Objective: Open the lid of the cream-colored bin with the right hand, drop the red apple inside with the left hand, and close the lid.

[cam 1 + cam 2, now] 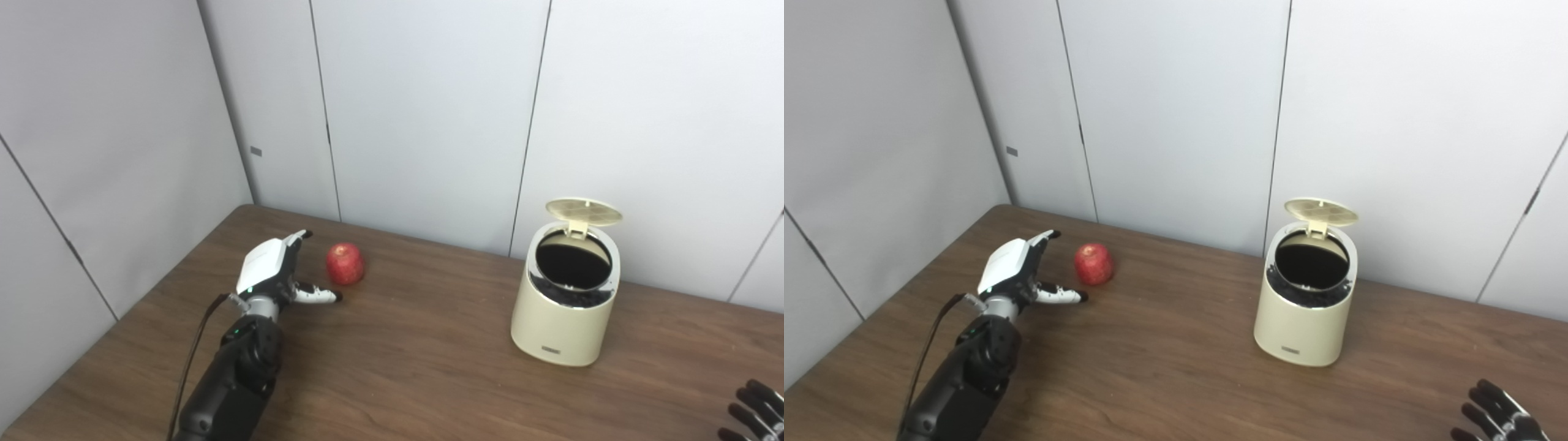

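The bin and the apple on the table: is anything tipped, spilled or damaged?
Nothing stands out. The cream bin stands upright with its lid raised. The red apple lies whole on the table, just beyond the open left hand.

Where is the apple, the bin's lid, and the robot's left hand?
apple [345, 263], left eye view, middle of its red skin.
lid [584, 211], left eye view, raised inner face.
left hand [269, 266], left eye view, white back.
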